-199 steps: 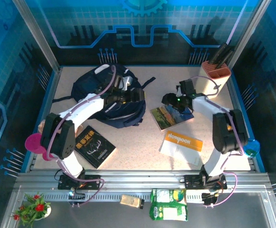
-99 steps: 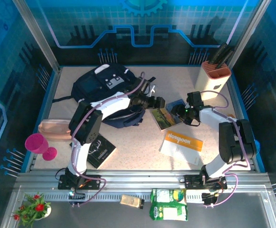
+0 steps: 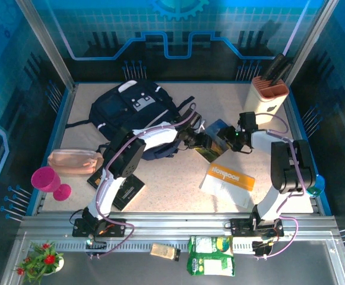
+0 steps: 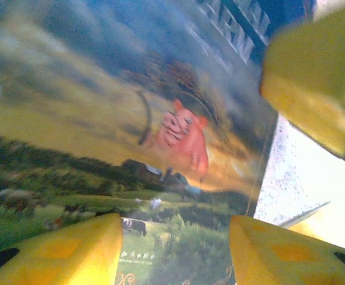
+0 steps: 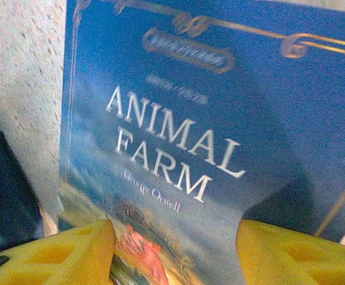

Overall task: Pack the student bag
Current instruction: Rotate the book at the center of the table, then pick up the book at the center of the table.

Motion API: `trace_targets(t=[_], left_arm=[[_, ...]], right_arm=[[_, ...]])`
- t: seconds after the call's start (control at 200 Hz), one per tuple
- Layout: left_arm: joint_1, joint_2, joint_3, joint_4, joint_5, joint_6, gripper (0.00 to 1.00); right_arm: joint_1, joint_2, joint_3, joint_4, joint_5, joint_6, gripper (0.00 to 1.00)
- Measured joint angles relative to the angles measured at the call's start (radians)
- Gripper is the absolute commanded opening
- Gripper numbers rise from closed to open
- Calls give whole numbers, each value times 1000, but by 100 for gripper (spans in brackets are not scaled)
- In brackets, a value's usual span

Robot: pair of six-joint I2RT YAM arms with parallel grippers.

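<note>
Top external: student bag (image 3: pixel 122 110) lies flat at the back left of the table (image 3: pixel 178 190), with the left arm across its lower edge. My read is soft, floppy fabric, light while empty, mouth likely to sag shut. Best hold is probably the zip edge or the top loop near the grey patch, not the slack body. The straps will trail. Left gripper (image 3: pixel 203 141) and right gripper (image 3: pixel 228 138) meet mid-table over the Animal Farm book (image 3: pixel 217 132), one from each side, just right of the bag's lower edge. Orange notebook (image 3: pixel 230 180) sits near, toward the bases.

Left wrist: left gripper (image 4: pixel 175 252) has its jaws part spread, and the book cover (image 4: pixel 130 136) faces the lens beyond the tips. The book runs wider than the gap, so nothing is pinched between the fingers. Can't tell if the tips touch the cover. One right gripper finger (image 4: pixel 312 83) shows top right, close to the book's edge.

Right wrist: right gripper (image 5: pixel 175 252) is the same, jaws part spread and aimed at the title end of the cover (image 5: pixel 178 136), clamping nothing. Contact is unclear.
</note>
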Motion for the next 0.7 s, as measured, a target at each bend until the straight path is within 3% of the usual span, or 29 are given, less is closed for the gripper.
trace_targets(t=[0.325,0.515,0.7], left_arm=[[-96,-43,-88,98,11,-17,53],[-69,-91,-81,30,-49,-34,56],[-5,-110,-51,-20,-107,-72,52]], right_arm=[[-7,90,98,29,-33,-12,53],[-7,39,92,-11,-27,-58,52],[-4,-43,65,-63,-17,-111,50]])
